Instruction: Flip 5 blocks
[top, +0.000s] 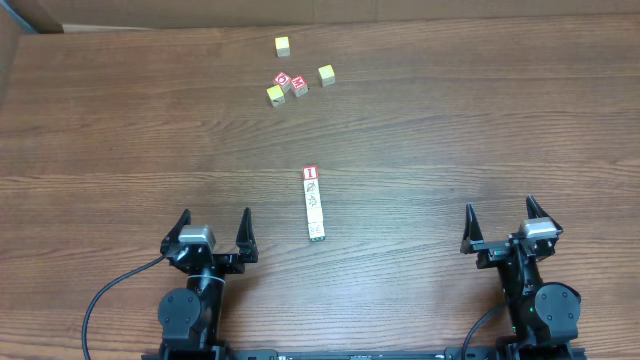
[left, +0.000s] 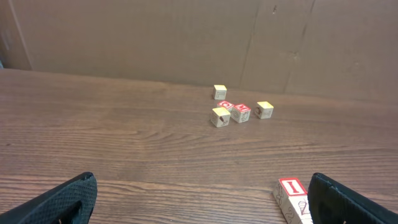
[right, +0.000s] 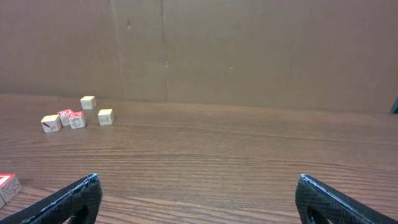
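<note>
The blocks (top: 313, 205) lie in one tight row at the table's middle, running toward me. At the far end is a red-bordered white block (top: 310, 173), then pale ones with dark drawings, and a green-faced one (top: 316, 237) at the near end. My left gripper (top: 215, 218) stands open to the row's left, apart from it. In the left wrist view the row (left: 291, 198) shows just inside the right finger, and the gripper (left: 200, 185) holds nothing. My right gripper (top: 500, 208) is open well to the right, and in its wrist view it (right: 198, 182) is empty too.
A loose cluster sits at the far middle: yellow-faced cubes (top: 283, 45) (top: 326, 74) (top: 275, 94) and two red-faced cubes (top: 283, 79) (top: 299, 85). A cardboard wall (left: 155, 37) closes the table's far edge. Bare wood (top: 450, 130) lies between the row and the right arm.
</note>
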